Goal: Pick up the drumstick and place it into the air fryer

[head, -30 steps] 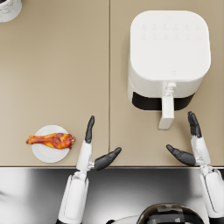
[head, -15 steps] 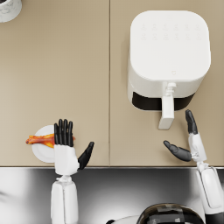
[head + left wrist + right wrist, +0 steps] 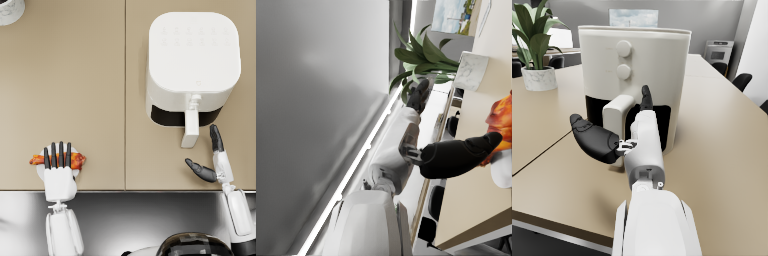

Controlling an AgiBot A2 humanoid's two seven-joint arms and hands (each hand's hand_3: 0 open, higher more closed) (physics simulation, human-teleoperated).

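At the lower left of the head view, the drumstick (image 3: 75, 160), glossy orange-brown with a darker red end, lies on a small white plate (image 3: 41, 171) on the counter (image 3: 90, 100). The left hand (image 3: 59, 171) hovers flat over it, fingers spread. The right hand (image 3: 212, 162) is spread, holding nothing, near the white air fryer (image 3: 192, 65) at upper right.

Both arms are clad in smooth white shells, rounded at the forearm and narrowing toward the wrist. The left hand (image 3: 59, 172) has a white back plate with slim black fingers. The right hand (image 3: 614, 134) is dark and matte, its thumb thick and rounded (a small exposed metal joint sits at the wrist). No markings are legible.
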